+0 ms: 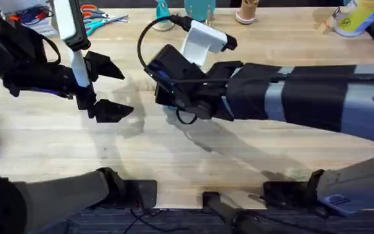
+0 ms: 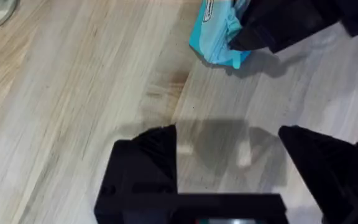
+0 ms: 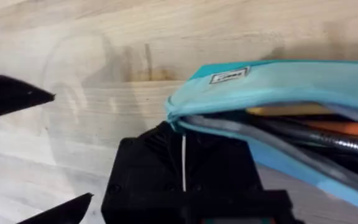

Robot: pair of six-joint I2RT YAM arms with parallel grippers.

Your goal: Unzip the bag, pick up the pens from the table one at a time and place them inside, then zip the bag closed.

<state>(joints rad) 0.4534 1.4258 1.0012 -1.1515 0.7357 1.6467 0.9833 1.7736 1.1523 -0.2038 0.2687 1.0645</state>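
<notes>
The left gripper (image 1: 112, 88) hangs over bare wood at the left of the surface (image 1: 193, 162), its jaws spread wide with nothing between them; in the left wrist view the two black fingers (image 2: 148, 162) stand well apart above the pale planks, touching nothing.

The right gripper (image 1: 161, 81) reaches across the middle from the lower right and sits at the end of the light blue pencil pouch (image 3: 272, 87). In the right wrist view its jaws look closed, the two black fingers pressed together with a thin pale line between them, right under the pouch's open lip; they seem to pinch something small there, perhaps the zip pull, but what exactly is gripped cannot be made out.

The pouch lies on the surface near the centre, largely hidden under the right arm from overhead. Its zip is open at this end, the grey zip tape gaping, and inside lie slim sticks: a yellow-orange pen (image 3: 291, 111) and a dark silver-grey pen (image 3: 328, 140) below it. A small white label (image 3: 229, 76) sits on the upper edge of the pouch. From the left wrist camera, a corner of the pouch (image 2: 213, 37) shows just beside the right gripper's dark body
</notes>
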